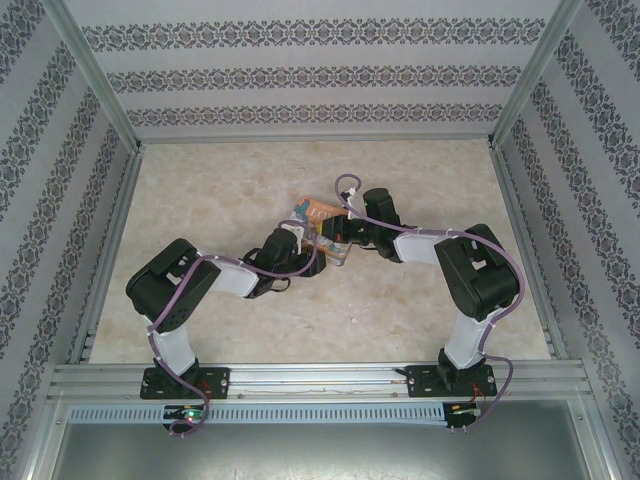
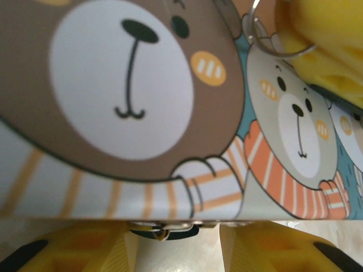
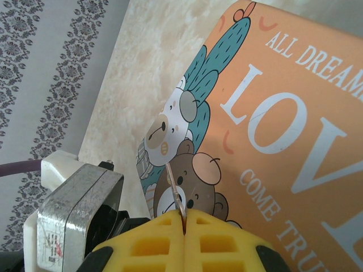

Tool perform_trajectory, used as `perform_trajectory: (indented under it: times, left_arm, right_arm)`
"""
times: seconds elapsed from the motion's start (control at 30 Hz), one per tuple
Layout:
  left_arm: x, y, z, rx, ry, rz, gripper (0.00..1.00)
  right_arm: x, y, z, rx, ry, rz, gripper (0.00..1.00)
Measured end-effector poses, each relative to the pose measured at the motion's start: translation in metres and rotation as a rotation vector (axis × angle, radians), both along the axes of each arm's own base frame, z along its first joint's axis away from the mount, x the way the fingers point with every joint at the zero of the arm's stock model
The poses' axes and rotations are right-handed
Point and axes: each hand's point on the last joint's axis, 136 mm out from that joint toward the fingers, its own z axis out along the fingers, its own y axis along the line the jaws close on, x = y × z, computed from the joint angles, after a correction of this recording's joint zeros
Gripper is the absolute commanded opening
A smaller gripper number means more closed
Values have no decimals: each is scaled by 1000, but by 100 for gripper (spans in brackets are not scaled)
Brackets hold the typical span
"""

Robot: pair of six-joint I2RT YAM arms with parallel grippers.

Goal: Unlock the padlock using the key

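Note:
The padlock (image 2: pixel 164 229) is a small dark teal body with a silver shackle, hanging under the near edge of the illustrated "LOVE" box (image 2: pixel 142 113). It sits between the yellow fingertips of my left gripper (image 2: pixel 177 238), which is still part open. My right gripper (image 3: pixel 184 218) is shut on the key (image 3: pixel 177 192), whose thin silver ring sticks out toward the bear picture on the box (image 3: pixel 283 141). In the top view both grippers, left (image 1: pixel 315 258) and right (image 1: pixel 345 232), meet at the box (image 1: pixel 322 215).
The key's ring (image 2: pixel 272 39) and a yellow right finger (image 2: pixel 323 51) hang above the box lid. The left arm's grey wrist part (image 3: pixel 79 209) is close beside the right gripper. Patterned walls (image 1: pixel 60 200) enclose the beige table (image 1: pixel 420 300).

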Motion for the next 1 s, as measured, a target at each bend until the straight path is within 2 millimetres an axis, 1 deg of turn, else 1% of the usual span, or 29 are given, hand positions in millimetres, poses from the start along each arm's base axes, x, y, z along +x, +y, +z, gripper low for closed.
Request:
perform_trajectory:
  times: [0.27,0.5,0.77,0.87,1.0]
  left_arm:
    - [2,2,1,-46,17,52,41]
    - [4,2,0,-65,32,77,38]
    - [7,0,-2,-94,48,99,27]
    - [7,0,-2,-98,50,100,24]
    - [7,0,-1,-101,49,98,23]
  right_arm:
    - [1,1,0,-3,-10,-6,0]
    - [2,0,0,-6,-15,-14,0]
    - [4,-1,1,-10,-22,-25,0]
    - [3,-2,2,-13,-19,-27,0]
    - [-1,-3,4,-23,0,-25,0]
